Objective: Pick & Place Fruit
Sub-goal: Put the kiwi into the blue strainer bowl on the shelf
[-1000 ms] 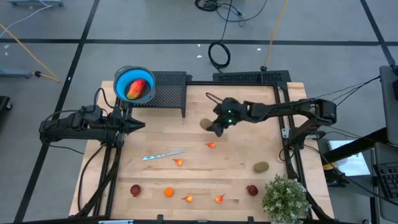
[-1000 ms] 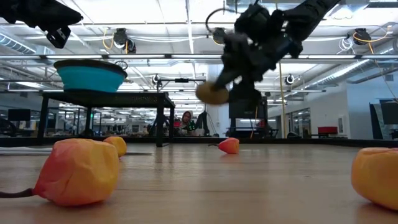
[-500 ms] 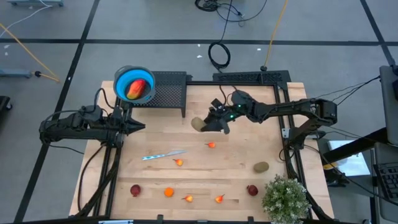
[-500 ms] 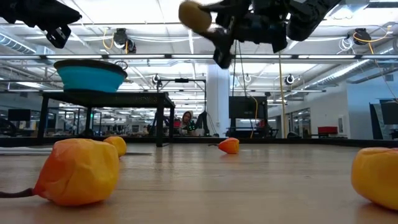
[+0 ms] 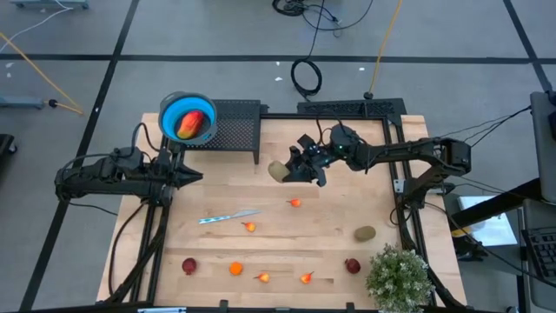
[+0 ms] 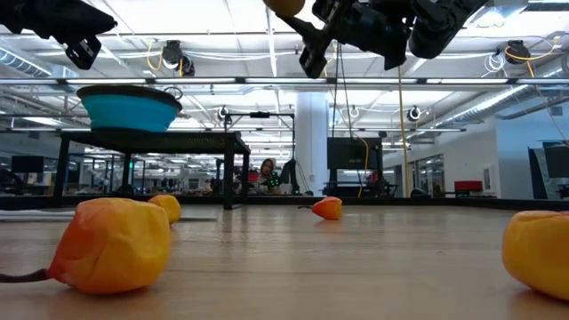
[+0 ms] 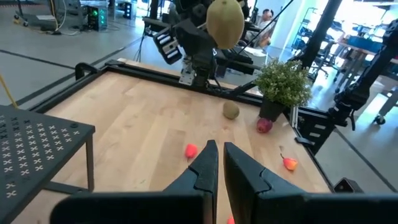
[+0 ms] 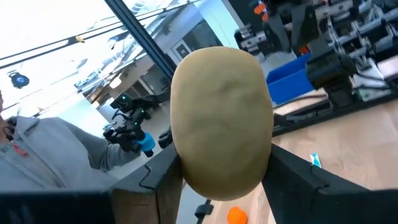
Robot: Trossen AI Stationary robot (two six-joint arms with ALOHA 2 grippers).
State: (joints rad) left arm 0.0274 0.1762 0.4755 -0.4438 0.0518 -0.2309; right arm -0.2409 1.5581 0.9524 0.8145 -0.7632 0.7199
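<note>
Kiwi aloft, centre frame.
My right gripper (image 5: 287, 169) clamps the kiwi (image 5: 277, 171) high above the table (image 5: 330, 235); left gripper (image 5: 193, 175) waits pinched shut at left.

The kiwi (image 8: 221, 121) is dull tan-brown, and a second kiwi (image 5: 365, 233) is olive-brown. The bowl (image 5: 187, 119) is bright blue, holding an orange-red fruit (image 5: 189, 124). The surface (image 5: 330, 217) is pale wood. Two round fruits (image 5: 188, 265) are dark red; small ones (image 5: 235, 269) are orange. The knife (image 5: 228, 216) is silver.
</note>
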